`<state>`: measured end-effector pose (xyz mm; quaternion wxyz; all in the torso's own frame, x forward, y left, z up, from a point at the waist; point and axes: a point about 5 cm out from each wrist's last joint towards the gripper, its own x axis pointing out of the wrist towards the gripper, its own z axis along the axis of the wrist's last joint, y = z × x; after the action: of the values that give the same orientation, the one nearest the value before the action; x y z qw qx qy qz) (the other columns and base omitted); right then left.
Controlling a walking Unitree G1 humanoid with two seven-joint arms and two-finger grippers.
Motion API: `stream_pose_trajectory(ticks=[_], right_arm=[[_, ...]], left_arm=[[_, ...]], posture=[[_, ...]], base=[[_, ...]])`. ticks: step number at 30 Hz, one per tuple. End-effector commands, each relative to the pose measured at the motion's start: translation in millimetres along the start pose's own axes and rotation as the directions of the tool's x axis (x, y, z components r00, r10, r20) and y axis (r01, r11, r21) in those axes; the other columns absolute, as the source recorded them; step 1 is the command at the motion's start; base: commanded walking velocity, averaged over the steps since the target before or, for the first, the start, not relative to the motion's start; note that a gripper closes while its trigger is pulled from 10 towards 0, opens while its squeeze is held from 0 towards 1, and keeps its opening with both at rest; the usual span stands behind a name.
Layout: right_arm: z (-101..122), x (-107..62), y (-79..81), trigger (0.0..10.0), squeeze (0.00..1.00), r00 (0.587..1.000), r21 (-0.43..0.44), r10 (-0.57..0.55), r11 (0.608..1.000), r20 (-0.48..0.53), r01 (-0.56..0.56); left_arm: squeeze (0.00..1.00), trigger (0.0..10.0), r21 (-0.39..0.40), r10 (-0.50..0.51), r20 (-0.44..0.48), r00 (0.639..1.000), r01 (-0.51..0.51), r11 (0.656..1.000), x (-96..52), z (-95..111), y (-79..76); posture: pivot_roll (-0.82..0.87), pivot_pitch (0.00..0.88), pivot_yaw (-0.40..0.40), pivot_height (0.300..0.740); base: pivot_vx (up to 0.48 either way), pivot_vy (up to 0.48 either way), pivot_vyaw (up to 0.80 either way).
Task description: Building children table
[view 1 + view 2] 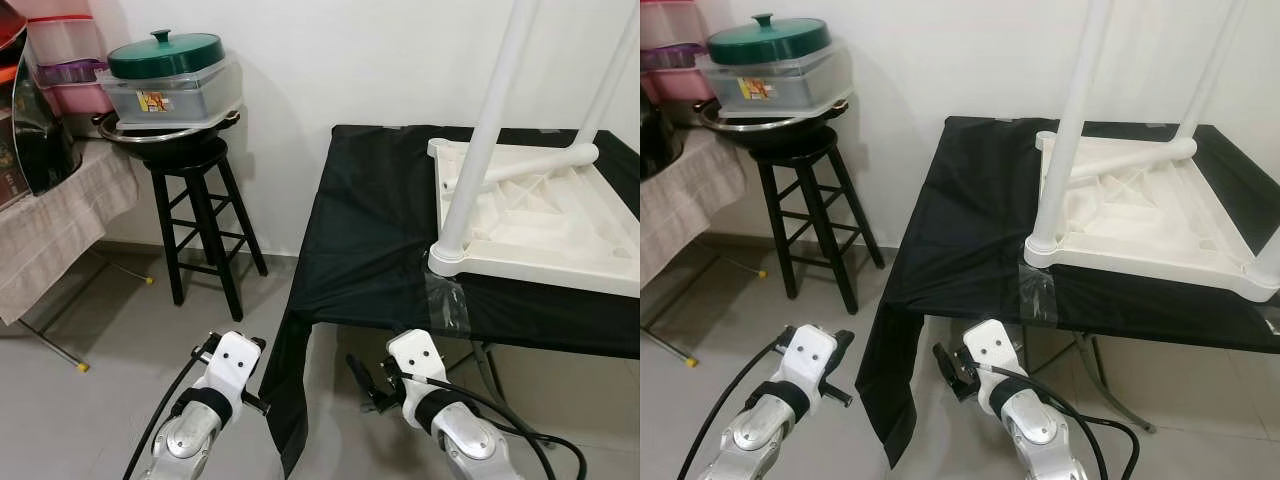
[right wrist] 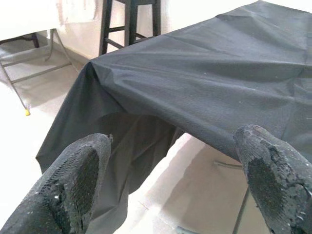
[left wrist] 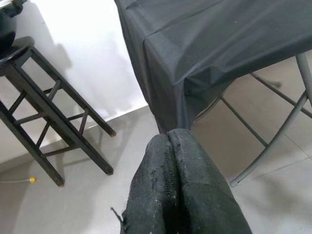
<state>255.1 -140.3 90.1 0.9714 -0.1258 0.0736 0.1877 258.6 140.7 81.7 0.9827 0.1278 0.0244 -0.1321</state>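
On black-clothed table [image 1: 370,240], upturned children table [image 1: 540,215], both fingers [image 2: 78,180] below

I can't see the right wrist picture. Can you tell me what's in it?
The right gripper has its two black fingers spread wide open, empty, pointing at a table draped in a black cloth. The cloth's corner hangs toward the pale floor, and a black stool stands beyond.

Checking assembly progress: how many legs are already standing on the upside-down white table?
2 clearly standing: one leg at the near left corner of the white table, another leg at the far side. A third piece lies flat; the far left corner has no leg, and another standing leg at the near right corner is mostly cut off from view.
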Motion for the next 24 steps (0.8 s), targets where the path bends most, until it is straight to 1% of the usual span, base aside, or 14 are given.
stream_pose_trajectory(ticks=[1,14,19,22,24], right_arm=[[-2.3,-0.7,-0.2,10.0,0.0,1.0,0.022,-0.013,1.0,-0.005,0.013],[-0.7,-0.4,-2.1,10.0,0.0,1.0,0.039,-0.026,0.999,0.008,0.026],[-1.1,0.5,-3.7,10.0,0.0,1.0,0.042,-0.024,0.999,0.004,0.023],[-1.4,1.3,-4.0,10.0,0.0,1.0,0.04,-0.016,0.999,-0.001,0.016],[-1.4,1.3,-4.0,10.0,0.0,1.0,0.04,-0.016,0.999,-0.001,0.016]], left_arm=[[0.0,10.0,-0.016,0.018,-0.029,0.999,-0.018,1.0,-2.3,-5.4,1.9],[0.0,10.0,-0.016,0.02,-0.028,0.999,-0.021,1.0,-1.4,-5.2,3.2],[0.0,10.0,0.006,0.009,-0.028,1.0,-0.009,1.0,0.3,-4.6,1.4],[0.0,10.0,0.042,-0.002,-0.026,1.0,0.003,0.999,1.4,-3.7,-0.3],[0.0,10.0,0.042,-0.002,-0.026,1.0,0.003,0.999,1.4,-3.7,-0.3]], posture=[[-0.02,0.0,0.022,0.74],[-0.02,0.0,0.023,0.74],[-0.03,0.0,0.024,0.74],[-0.02,0.0,0.024,0.74],[-0.02,0.0,0.024,0.74]], base=[[0.0,0.0,0.0],[0.0,0.0,0.0],[0.0,0.0,0.0],[0.0,0.0,0.0],[0.0,0.0,0.0]])
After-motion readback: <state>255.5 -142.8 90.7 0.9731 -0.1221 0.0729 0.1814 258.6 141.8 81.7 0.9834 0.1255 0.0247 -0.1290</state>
